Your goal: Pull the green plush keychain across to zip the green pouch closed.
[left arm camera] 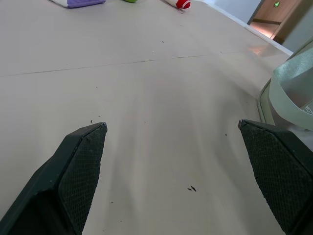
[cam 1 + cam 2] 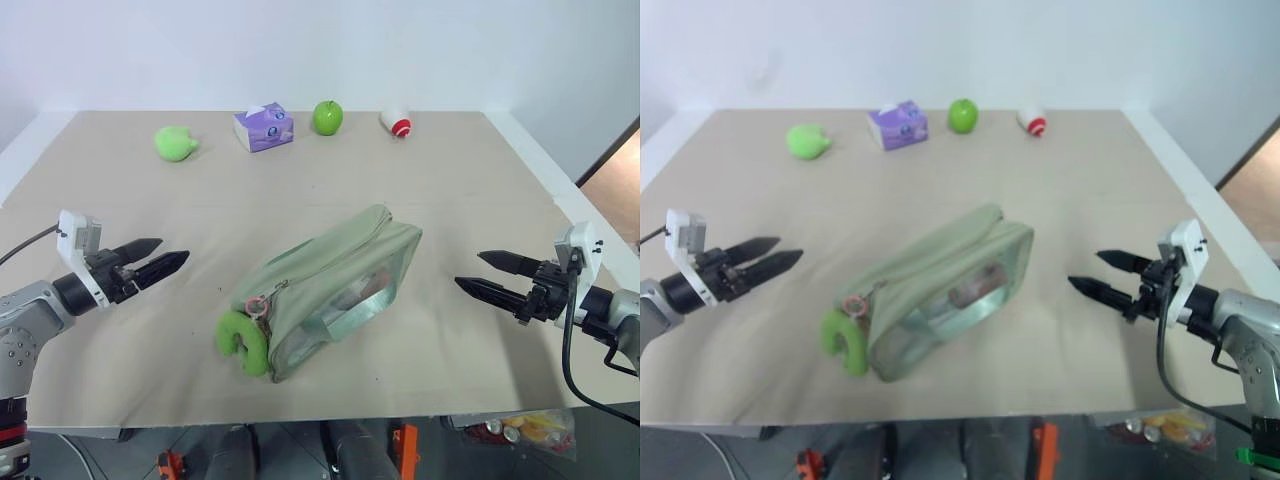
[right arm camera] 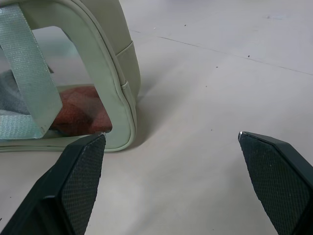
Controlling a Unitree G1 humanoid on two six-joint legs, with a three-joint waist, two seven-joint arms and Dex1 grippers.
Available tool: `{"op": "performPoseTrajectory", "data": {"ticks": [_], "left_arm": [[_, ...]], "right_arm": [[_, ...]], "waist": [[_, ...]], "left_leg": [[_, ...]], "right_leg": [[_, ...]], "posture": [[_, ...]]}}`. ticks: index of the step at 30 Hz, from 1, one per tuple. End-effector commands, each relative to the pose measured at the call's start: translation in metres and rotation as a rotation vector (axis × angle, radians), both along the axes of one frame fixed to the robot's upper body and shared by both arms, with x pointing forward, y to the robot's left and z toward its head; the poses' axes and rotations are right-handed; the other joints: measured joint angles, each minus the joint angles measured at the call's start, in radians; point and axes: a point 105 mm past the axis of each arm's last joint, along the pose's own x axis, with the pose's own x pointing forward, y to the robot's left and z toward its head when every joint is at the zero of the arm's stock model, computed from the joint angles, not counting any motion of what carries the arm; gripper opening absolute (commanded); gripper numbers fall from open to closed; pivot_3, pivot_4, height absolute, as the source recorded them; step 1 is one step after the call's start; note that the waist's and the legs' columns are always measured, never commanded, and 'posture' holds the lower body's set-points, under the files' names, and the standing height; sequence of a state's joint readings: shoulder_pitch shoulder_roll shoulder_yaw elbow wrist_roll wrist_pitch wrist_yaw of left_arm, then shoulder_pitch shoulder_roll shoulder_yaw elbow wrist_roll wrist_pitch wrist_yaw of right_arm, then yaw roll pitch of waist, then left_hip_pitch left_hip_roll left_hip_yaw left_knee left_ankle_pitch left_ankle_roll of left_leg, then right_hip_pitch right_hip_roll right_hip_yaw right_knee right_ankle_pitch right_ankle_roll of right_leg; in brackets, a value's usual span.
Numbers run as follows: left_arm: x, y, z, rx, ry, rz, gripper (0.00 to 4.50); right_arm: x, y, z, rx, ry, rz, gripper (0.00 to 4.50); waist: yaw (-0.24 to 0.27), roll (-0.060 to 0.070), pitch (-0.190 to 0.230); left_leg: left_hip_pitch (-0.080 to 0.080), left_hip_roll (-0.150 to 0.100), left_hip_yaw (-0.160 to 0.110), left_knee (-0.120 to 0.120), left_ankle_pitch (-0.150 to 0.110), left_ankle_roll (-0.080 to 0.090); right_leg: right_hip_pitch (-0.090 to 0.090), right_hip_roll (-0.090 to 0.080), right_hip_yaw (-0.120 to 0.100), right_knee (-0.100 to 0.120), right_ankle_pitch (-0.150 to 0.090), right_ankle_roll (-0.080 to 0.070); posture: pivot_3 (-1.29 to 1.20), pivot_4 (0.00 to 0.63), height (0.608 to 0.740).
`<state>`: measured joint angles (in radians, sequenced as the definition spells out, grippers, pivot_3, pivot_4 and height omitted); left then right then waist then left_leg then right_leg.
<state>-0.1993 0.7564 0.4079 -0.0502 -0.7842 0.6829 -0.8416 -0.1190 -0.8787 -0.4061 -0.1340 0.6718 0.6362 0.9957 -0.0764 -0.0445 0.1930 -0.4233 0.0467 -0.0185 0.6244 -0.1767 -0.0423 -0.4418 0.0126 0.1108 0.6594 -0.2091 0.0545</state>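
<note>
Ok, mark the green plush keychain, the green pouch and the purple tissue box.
green plush keychain (image 2: 243,345), left eye view, on its curved plush body.
green pouch (image 2: 325,262), left eye view, on its top fabric panel.
purple tissue box (image 2: 265,129), left eye view, on its front face.

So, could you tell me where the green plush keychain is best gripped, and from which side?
Probably across the curved plush body of the green plush keychain, just below its pinkish ring. It lies at the near-left end of the green pouch, bare table beside it, so the open left gripper could likely approach from the left unobstructed.
</note>
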Motion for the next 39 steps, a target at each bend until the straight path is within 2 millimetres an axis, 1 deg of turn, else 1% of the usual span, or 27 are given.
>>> {"op": "performPoseTrajectory", "data": {"ticks": [1,3,5,6,8,10,11,13,14,16,21,25,28,31,36,39], "left_arm": [[-0.009,-0.007,0.017,0.047,-0.038,-0.090,4.46],[-0.018,-0.015,0.028,0.047,-0.037,-0.191,4.46],[-0.019,-0.018,0.041,0.035,-0.060,-0.242,4.46],[-0.019,-0.020,0.049,0.028,-0.074,-0.263,4.46],[-0.023,-0.027,0.069,0.035,-0.113,-0.337,4.46],[-0.026,-0.030,0.076,0.047,-0.127,-0.370,4.46],[-0.028,-0.033,0.081,0.053,-0.137,-0.395,4.46],[-0.032,-0.040,0.092,0.074,-0.161,-0.451,4.46],[-0.036,-0.046,0.097,0.095,-0.176,-0.486,4.46],[-0.039,-0.054,0.103,0.128,-0.200,-0.529,4.46],[-0.047,-0.070,0.117,0.118,-0.259,-0.612,4.46],[-0.051,-0.080,0.124,0.101,-0.286,-0.650,4.46],[-0.050,-0.083,0.122,0.105,-0.286,-0.654,4.46],[-0.048,-0.085,0.117,0.101,-0.278,-0.650,4.46],[-0.045,-0.086,0.113,0.076,-0.274,-0.639,4.46],[-0.044,-0.087,0.112,0.067,-0.274,-0.636,4.46]], "right_arm": [[0.004,0.001,0.032,-0.045,-0.117,0.006,4.50],[0.012,0.005,0.054,-0.078,-0.192,0.014,4.50],[0.017,0.009,0.072,-0.103,-0.250,0.029,4.50],[0.020,0.012,0.083,-0.121,-0.279,0.043,4.50],[0.021,0.025,0.110,-0.174,-0.361,0.119,4.50],[0.021,0.031,0.122,-0.203,-0.396,0.162,4.50],[0.019,0.039,0.130,-0.221,-0.421,0.212,4.50],[0.014,0.061,0.143,-0.257,-0.467,0.350,4.50],[0.008,0.077,0.142,-0.313,-0.472,0.463,4.50],[-0.001,0.097,0.135,-0.416,-0.468,0.634,4.50],[-0.008,0.122,0.129,-0.599,-0.507,0.855,4.50],[-0.017,0.140,0.130,-0.655,-0.533,1.009,4.50],[-0.024,0.149,0.126,-0.684,-0.535,1.096,4.50],[-0.029,0.153,0.118,-0.699,-0.518,1.161,4.50],[-0.029,0.154,0.100,-0.726,-0.461,1.221,4.50],[-0.026,0.154,0.091,-0.751,-0.451,1.234,4.50]], "waist": [[0.000,0.000,0.000],[-0.006,0.000,0.001],[-0.010,0.002,0.003],[-0.009,0.002,0.003],[-0.011,0.003,0.004],[-0.010,0.002,0.003],[-0.010,0.002,0.003],[-0.009,0.003,0.004],[-0.010,0.003,0.004],[-0.010,0.003,0.004],[-0.006,0.003,0.004],[-0.006,0.003,0.004],[-0.006,0.003,0.004],[-0.003,0.003,0.004],[-0.003,0.003,0.004],[-0.003,0.003,0.004]], "left_leg": [[0.000,0.000,0.000,0.000,0.000,0.000],[0.000,0.000,0.000,0.001,0.000,0.000],[0.000,0.000,0.001,0.002,0.000,0.000],[0.000,0.000,0.001,0.002,0.000,0.000],[0.001,0.000,0.001,0.001,0.000,0.000],[0.000,0.000,0.001,0.001,0.000,0.000],[0.001,0.000,0.000,0.001,0.000,0.000],[0.001,0.001,0.002,-0.001,0.000,0.000],[0.000,0.001,0.002,-0.003,0.000,0.000],[-0.001,0.001,0.001,-0.005,-0.001,0.000],[-0.001,0.001,0.000,-0.006,-0.002,0.000],[-0.001,0.001,-0.001,-0.005,-0.002,0.000],[-0.001,0.001,-0.001,-0.004,-0.002,0.000],[-0.001,0.001,-0.001,-0.003,-0.002,0.000],[-0.001,0.001,-0.001,-0.001,-0.002,0.000],[0.000,0.001,-0.001,0.000,-0.002,0.000]], "right_leg": [[0.000,0.000,0.000,0.000,0.000,0.000],[-0.001,0.000,0.000,0.000,0.000,0.000],[-0.001,0.000,0.000,0.000,0.001,0.000],[-0.001,-0.001,0.000,0.000,0.001,0.000],[0.000,0.000,-0.001,0.000,0.001,0.000],[-0.001,0.000,-0.001,0.000,0.001,0.000],[0.000,0.000,-0.001,0.000,0.001,0.000],[-0.001,-0.001,-0.001,0.000,0.000,-0.001],[-0.002,-0.001,-0.001,0.000,-0.002,-0.002],[-0.003,0.000,-0.001,0.000,-0.003,-0.002],[-0.003,0.000,-0.004,0.001,-0.004,-0.001],[-0.003,0.000,-0.004,0.001,-0.004,-0.002],[-0.002,0.000,-0.004,0.002,-0.005,-0.003],[-0.002,0.000,-0.004,0.003,-0.005,-0.003],[-0.002,0.000,-0.004,0.005,-0.005,-0.003],[-0.002,0.000,-0.004,0.006,-0.005,-0.003]], "posture": [[0.00,0.150,0.740],[0.00,0.150,0.740],[0.00,0.150,0.740],[0.00,0.150,0.740],[0.00,0.150,0.740],[0.00,0.150,0.740],[0.00,0.150,0.740],[0.00,0.150,0.740],[0.00,0.150,0.740],[0.00,0.150,0.740],[0.00,0.150,0.740],[0.00,0.150,0.740],[0.00,0.150,0.740],[0.00,0.150,0.740],[0.00,0.150,0.740],[0.00,0.150,0.740]]}}
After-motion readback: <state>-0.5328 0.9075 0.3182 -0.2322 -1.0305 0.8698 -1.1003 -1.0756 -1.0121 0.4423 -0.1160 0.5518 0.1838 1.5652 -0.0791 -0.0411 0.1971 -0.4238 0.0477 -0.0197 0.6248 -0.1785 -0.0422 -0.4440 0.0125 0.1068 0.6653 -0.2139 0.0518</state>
